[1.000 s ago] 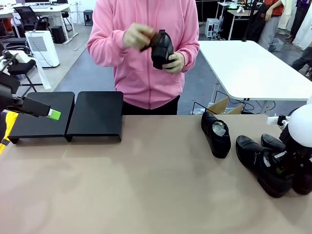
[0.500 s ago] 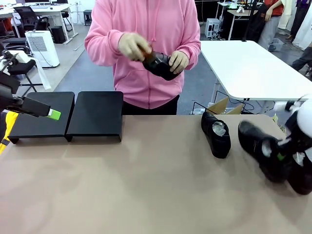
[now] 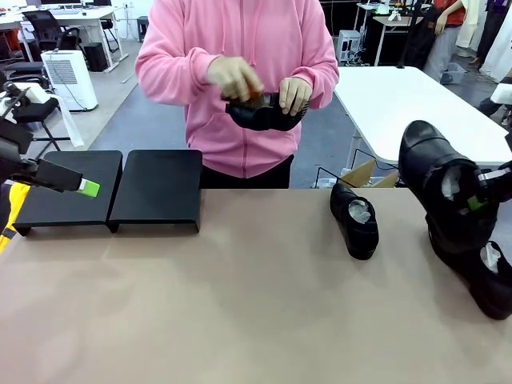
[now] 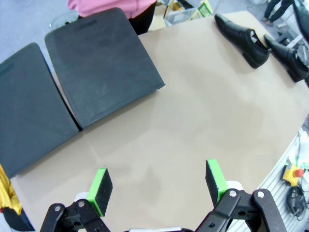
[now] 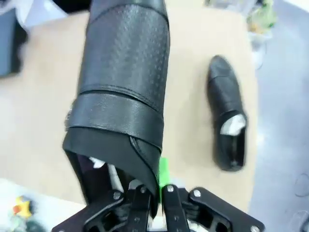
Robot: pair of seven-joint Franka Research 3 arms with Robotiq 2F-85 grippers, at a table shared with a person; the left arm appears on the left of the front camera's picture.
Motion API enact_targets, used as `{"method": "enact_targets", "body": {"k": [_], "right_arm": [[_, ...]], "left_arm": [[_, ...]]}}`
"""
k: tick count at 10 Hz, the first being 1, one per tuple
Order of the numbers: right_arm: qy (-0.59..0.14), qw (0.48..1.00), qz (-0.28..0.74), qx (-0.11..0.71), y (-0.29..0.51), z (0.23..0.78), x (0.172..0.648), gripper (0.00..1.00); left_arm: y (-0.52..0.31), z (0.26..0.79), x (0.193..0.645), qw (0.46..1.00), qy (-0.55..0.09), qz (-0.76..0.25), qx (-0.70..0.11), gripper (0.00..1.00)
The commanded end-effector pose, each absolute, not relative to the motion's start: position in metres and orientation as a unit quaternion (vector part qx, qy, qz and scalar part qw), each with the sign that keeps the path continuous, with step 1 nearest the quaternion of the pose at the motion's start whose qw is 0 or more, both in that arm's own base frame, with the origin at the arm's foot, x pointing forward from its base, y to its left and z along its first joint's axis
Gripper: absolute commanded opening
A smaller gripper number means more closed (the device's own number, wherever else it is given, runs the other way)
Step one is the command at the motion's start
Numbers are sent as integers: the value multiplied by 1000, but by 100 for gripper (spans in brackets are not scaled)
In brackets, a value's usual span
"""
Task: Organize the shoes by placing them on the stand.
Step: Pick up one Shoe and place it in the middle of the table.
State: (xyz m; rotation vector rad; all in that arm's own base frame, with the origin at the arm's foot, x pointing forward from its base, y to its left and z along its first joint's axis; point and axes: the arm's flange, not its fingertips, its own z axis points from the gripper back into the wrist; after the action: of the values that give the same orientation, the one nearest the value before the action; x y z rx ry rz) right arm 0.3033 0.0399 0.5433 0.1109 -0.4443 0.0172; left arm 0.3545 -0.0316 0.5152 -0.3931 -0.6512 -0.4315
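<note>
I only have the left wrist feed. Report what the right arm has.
Observer: The right gripper is shut on the opening rim of a lifted shoe, which hangs clear of the table with its toe up.
Operator: Give me the person's hands.
Observer: One hand holds a second shoe and the other hand brushes it at chest height, beyond the table's far edge.
Operator: Say what sits under the lifted one.
Observer: A third shoe lies on the table just below it, with white stuffing showing in its opening.
</note>
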Motion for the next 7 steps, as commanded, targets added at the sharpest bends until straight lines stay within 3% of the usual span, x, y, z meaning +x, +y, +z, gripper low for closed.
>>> {"method": "enact_targets", "body": {"k": [1,3,4,5,7], "right_arm": [[-221,975,0,27,23,527,326,0],[-221,975,0,27,23,527,326,0],[-214,976,8,49,37,539,302,0],[-203,979,6,16,45,536,307,0],[-200,980,-19,9,107,541,295,0]], "left_arm": [[-29,516,355,904,-316,-216,-193,100],[-29,516,355,904,-316,-216,-193,100],[-29,516,355,904,-316,-216,-193,100],[-29,516,355,904,-316,-216,-193,100],[-29,516,355,904,-316,-216,-193,100]]}}
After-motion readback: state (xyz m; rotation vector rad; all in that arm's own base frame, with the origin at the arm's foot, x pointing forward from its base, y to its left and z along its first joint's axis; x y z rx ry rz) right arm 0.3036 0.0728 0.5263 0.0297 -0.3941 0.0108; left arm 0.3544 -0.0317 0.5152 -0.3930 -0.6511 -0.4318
